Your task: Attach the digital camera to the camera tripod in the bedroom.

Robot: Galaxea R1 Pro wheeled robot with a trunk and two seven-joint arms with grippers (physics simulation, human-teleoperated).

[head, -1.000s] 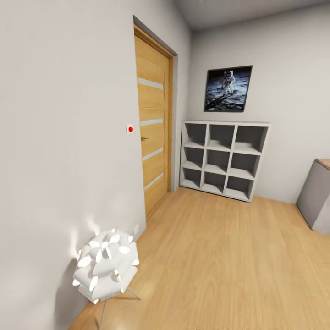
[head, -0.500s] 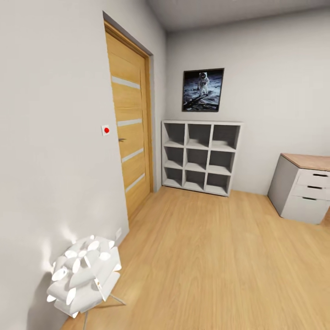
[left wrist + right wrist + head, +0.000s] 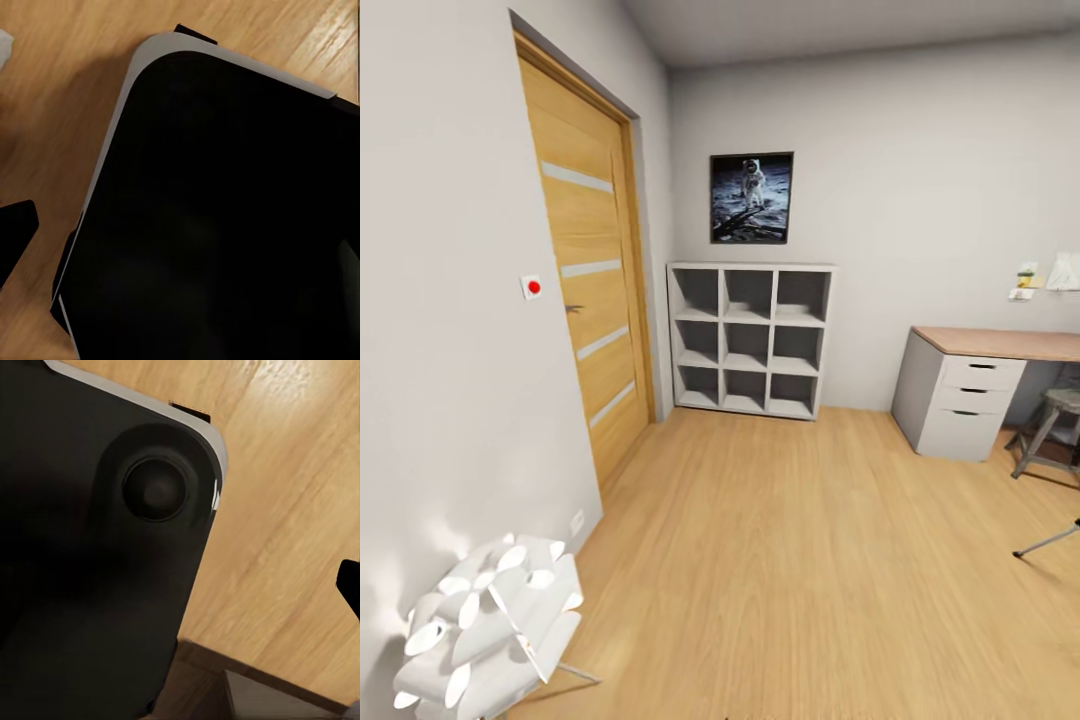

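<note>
Looking across the bedroom's light wood floor (image 3: 810,560): at the right edge, poking into the head view, one slim silver leg with a dark foot, seemingly the camera tripod (image 3: 1050,540). Just behind it, grey stool (image 3: 1055,430) beside wooden desk (image 3: 1000,345) with white drawers. Further left, white cube shelves (image 3: 750,340) against the far wall, astronaut picture (image 3: 751,197) above. Wooden door (image 3: 585,300) on the left wall, white petal lamp (image 3: 485,630) nearest. Down in the wrist views, black robot base (image 3: 225,225) over the floorboards; only a dark tip of left gripper (image 3: 15,234) and right gripper (image 3: 349,583) each, so spread of the jaws impossible to tell.
</note>
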